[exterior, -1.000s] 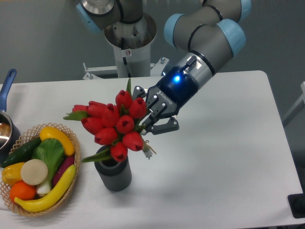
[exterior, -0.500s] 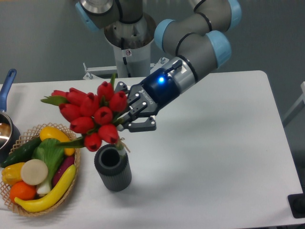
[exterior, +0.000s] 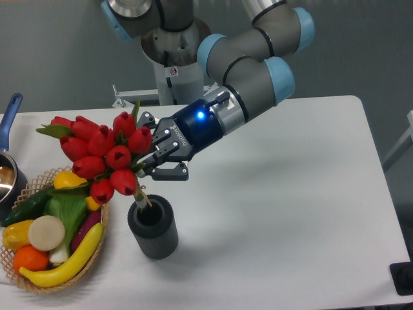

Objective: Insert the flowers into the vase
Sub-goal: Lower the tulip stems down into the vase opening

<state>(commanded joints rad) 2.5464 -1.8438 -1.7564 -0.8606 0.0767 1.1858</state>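
Observation:
The flowers [exterior: 100,154], a bunch of red tulip buds with green leaves, hang tilted to the upper left above the table. My gripper [exterior: 152,166] is shut on their stems from the right. The pale stem ends [exterior: 143,197] point down into the mouth of the vase [exterior: 153,228], a dark grey ribbed cylinder standing upright at the table's front left. The buds lean out over the basket side, left of the vase.
A wicker basket [exterior: 39,284] of colourful vegetables lies at the front left, close beside the vase. A metal pot with a blue handle [exterior: 9,116] sits at the left edge. The arm's base [exterior: 174,58] stands behind the table.
The gripper has carried the flowers leftward. The bunch now tilts less to the left, and the stem ends have come over the vase mouth.

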